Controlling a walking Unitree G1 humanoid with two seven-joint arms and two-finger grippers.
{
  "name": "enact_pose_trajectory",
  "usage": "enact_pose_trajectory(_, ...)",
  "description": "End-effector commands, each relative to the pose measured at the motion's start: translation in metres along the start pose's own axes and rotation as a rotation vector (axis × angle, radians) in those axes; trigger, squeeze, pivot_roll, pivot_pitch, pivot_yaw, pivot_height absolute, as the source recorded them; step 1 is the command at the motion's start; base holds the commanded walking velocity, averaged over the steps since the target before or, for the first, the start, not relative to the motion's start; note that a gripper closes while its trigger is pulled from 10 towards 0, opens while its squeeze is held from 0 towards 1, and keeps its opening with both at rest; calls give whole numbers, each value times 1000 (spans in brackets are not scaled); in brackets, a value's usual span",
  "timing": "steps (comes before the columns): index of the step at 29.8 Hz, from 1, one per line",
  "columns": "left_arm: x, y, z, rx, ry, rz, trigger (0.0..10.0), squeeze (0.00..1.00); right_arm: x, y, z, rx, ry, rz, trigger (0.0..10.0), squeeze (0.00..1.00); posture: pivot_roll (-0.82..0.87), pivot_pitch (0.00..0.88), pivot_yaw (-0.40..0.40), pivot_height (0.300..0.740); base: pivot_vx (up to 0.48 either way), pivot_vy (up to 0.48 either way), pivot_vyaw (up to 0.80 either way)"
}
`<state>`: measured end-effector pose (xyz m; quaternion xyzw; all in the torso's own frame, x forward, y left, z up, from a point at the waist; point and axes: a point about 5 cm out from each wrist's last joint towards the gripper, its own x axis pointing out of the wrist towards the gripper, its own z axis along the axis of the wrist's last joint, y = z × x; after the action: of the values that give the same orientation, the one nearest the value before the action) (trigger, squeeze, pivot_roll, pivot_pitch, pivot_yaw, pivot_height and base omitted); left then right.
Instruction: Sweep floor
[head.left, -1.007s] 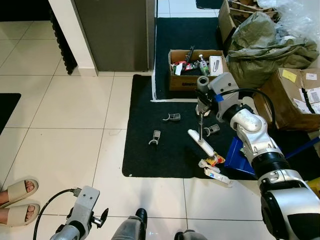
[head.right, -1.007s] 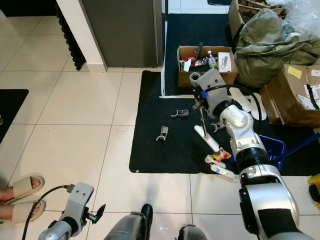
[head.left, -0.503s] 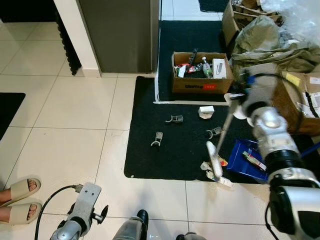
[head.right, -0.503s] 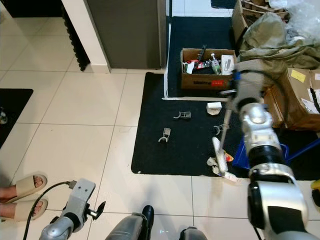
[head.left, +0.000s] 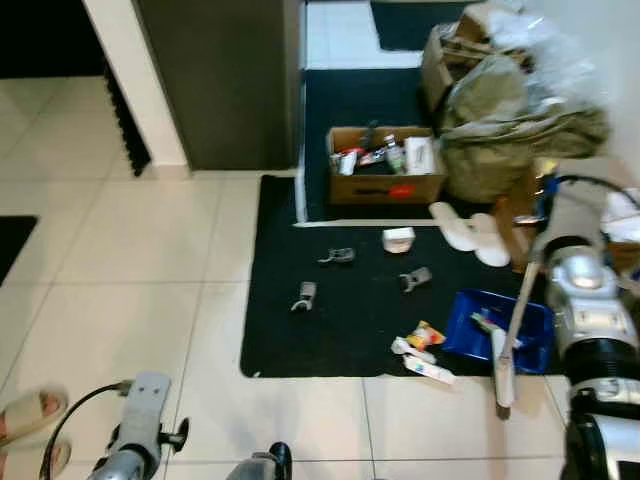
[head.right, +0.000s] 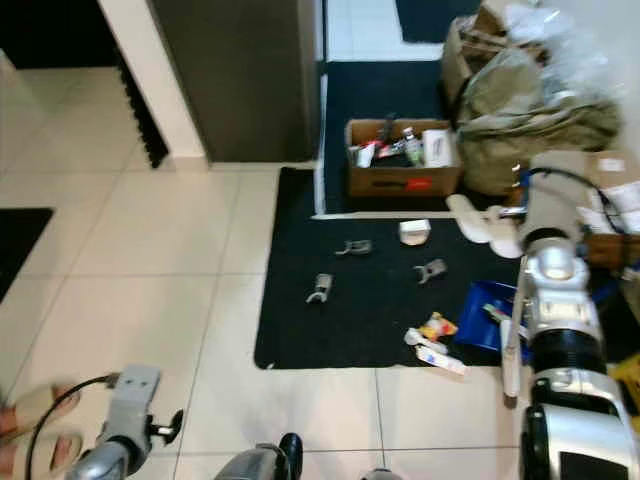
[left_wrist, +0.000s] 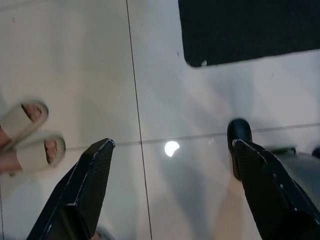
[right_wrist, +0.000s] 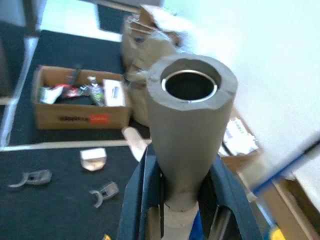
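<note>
We see the right pincer (right_wrist: 187, 220) clenched around the broom (head.left: 512, 335) handle, its head on the tile beside the blue dustpan (head.left: 470, 335); the left pincer (left_wrist: 170, 195) hangs released

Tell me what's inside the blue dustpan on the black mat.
The blue dustpan holds at least one small piece of litter near its middle. The broom in the right gripper crosses its right side and hides anything under it.
</note>
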<state>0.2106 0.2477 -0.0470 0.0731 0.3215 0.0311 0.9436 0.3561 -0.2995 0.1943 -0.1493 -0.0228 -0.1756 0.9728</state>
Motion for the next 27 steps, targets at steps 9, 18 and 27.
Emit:
enact_pose_trajectory(9, -6, 23, -11, -19, 63, 103, 10000, 0, -38, 43, -41, 82, 73, 24, 10000, 0, -14, 61, 46, 740, 0, 0, -444)
enact_pose_trajectory(18, -3, 28, -3, -19, 54, 113, 10000, 0, -57, 77, -63, 73, 59, 87, 10000, 0, -20, 34, 60, 740, 0, 0, 0)
enact_pose_trajectory(27, -1, 28, 1, -16, 46, 112, 10000, 0, -66, 97, -70, 76, 97, 141, 10000, 0, -12, 27, 65, 740, 287, 0, 0)
